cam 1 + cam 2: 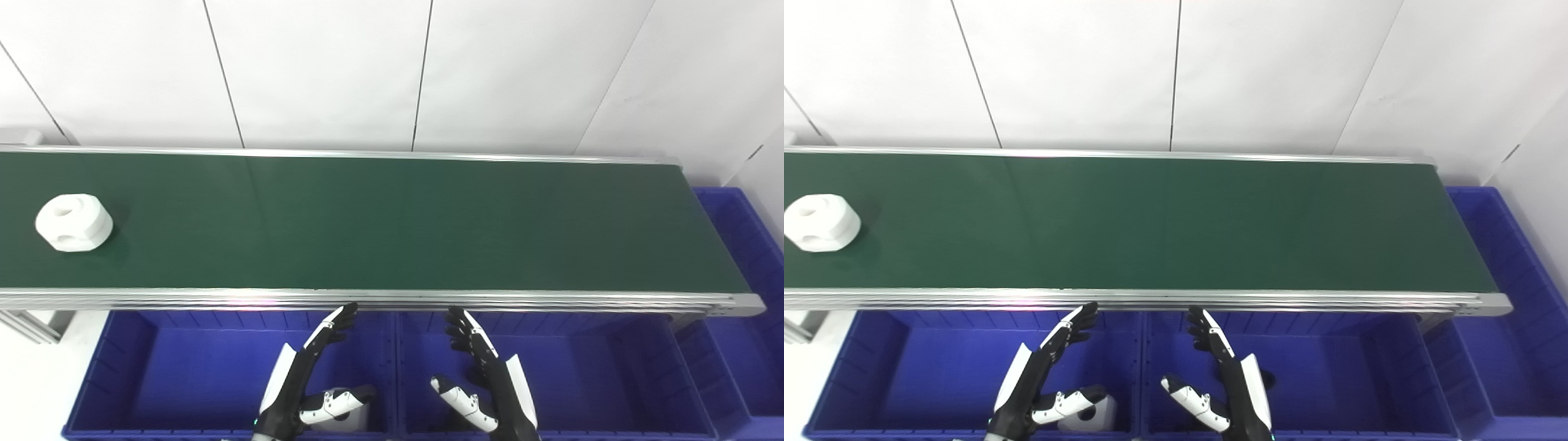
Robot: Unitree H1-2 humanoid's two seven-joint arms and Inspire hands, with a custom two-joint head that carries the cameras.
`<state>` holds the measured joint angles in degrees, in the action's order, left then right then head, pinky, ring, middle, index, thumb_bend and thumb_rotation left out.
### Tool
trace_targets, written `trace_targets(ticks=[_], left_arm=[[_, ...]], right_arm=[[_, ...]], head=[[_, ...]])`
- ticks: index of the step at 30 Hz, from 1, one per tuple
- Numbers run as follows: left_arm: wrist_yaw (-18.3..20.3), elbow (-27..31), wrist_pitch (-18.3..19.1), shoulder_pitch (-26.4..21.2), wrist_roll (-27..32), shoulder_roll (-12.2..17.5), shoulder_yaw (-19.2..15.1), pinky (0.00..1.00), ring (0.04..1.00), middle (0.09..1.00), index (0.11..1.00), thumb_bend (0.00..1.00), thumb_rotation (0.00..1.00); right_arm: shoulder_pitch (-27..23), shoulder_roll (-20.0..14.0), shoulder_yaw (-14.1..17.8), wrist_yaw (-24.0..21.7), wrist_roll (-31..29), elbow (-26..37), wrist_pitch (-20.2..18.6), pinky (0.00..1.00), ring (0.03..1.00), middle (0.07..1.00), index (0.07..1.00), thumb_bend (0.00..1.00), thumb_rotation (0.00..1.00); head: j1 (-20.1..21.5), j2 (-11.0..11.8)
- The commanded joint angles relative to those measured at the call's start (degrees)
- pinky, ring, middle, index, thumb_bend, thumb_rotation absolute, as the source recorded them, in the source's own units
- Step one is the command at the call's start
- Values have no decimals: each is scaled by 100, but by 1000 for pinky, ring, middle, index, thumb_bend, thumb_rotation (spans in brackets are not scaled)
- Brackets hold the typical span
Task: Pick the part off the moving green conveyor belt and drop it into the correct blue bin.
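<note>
Conveyor belt [392, 220]: plain dark green, silver metal rails. Part [74, 222]: solid white. Bins [184, 373]: saturated blue, unpatterned. Left hand [306, 380] and right hand [484, 373]: black with white panels. Wall [331, 67]: white panels, thin dark seams.

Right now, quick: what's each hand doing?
Left hand: open, holding nothing, over a blue bin.
Right hand: open, holding nothing.
</note>
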<state>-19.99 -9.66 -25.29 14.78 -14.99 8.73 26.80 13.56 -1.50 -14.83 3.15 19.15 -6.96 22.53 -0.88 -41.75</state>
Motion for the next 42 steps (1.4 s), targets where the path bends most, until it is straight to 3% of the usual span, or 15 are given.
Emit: trace_targets(ticks=[1, 24, 28, 29, 34, 38, 42], left_arm=[[13, 93, -163, -42, 26, 19, -39, 809, 861, 891, 886, 737, 689], [16, 148, -162, -5, -111, 14, -89, 815, 865, 892, 886, 725, 700], [-31, 82, -163, -43, 13, -21, 7, 810, 860, 888, 882, 733, 680], [-48, 50, -164, -66, 9, -13, 75, 810, 860, 888, 881, 737, 675], [-207, -162, -164, -166, 49, -64, 355, 811, 868, 897, 888, 743, 639], [-192, -257, -163, -184, -127, -123, 412, 803, 861, 893, 899, 792, 666], [-389, -347, -163, -270, -277, -126, 542, 811, 856, 881, 894, 762, 651]], right_arm=[[-68, 56, 0, 44, -35, 92, 172, 789, 843, 882, 912, 764, 739], [-69, 52, -14, -27, -134, 96, 148, 786, 842, 883, 909, 769, 722], [-69, 4, 12, 8, -100, 44, 217, 781, 837, 879, 906, 769, 731], [-60, -25, 30, -2, -139, 19, 248, 780, 836, 877, 904, 770, 729], [-38, -270, 3, -17, -344, -68, 418, 807, 858, 894, 917, 734, 728], [-66, -484, -178, 211, -447, -116, 438, 797, 855, 892, 920, 710, 750], [-115, -606, -342, 415, -573, -195, 439, 813, 866, 894, 915, 692, 722]], head=[[-6, -6], [-26, -3], [-424, 134], [-832, 285], [-1710, 610], [-1959, 755], [-1998, 792]])
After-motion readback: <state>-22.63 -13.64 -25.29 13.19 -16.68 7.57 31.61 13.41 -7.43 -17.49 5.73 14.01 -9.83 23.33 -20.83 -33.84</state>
